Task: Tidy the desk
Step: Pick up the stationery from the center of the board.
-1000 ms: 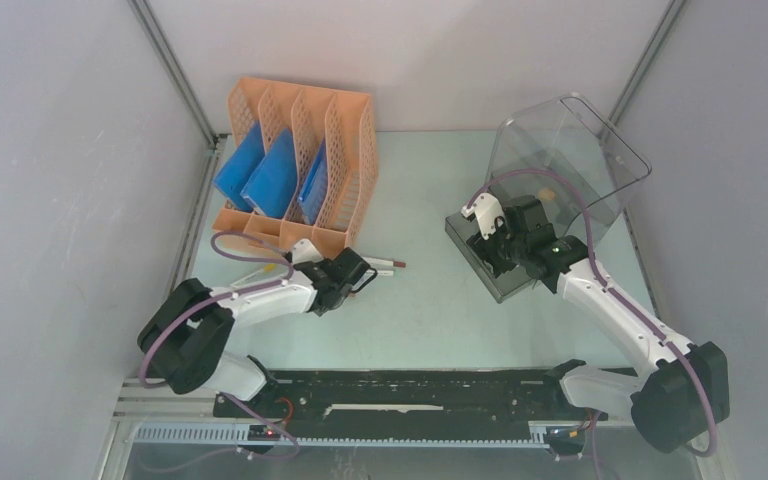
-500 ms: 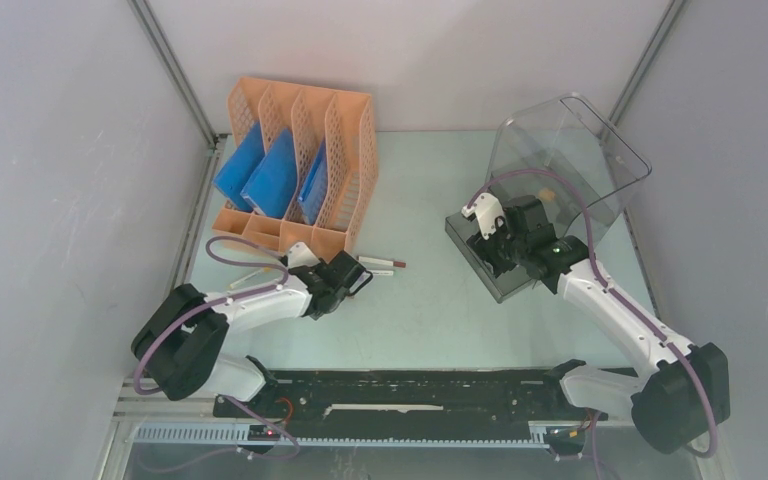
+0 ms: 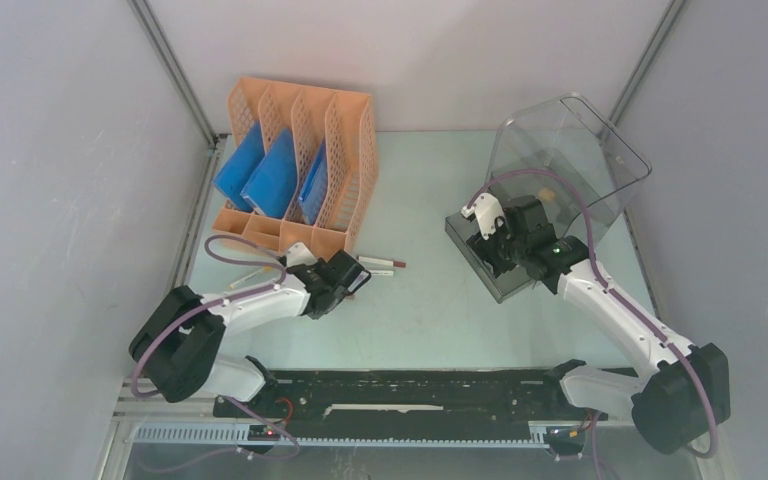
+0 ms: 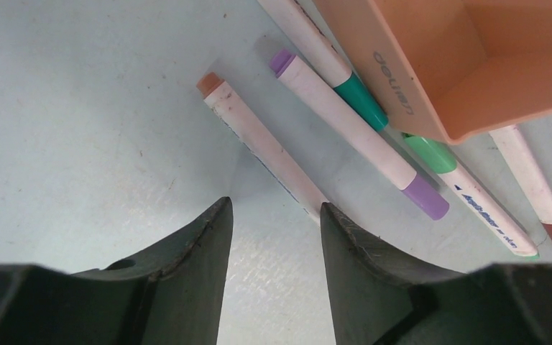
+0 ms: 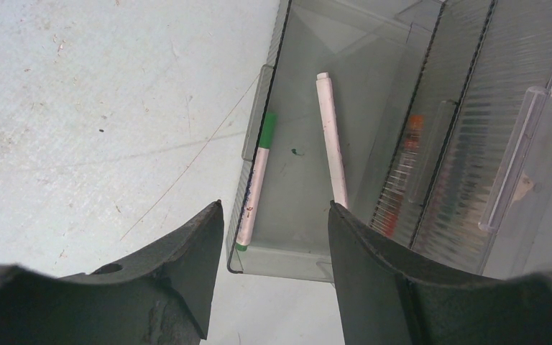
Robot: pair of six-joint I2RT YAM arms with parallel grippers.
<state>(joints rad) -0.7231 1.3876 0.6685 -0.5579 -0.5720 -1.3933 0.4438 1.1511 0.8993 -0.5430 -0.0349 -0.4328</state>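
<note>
The smooth, matte mint-green tabletop (image 3: 430, 300) is lying beneath two arms, walled by grey panels. The left jaws are standing open and empty over one end of an orange-capped marker (image 4: 259, 136). It is one of at least four white cylindrical markers lying beside the orange perforated rack (image 3: 352, 160), which is holding three flat blue folders (image 3: 272, 180). The right jaws are hanging open, gripping nothing, above a clear plastic drawer (image 5: 280, 262) cradling two markers (image 5: 330, 136).
</note>
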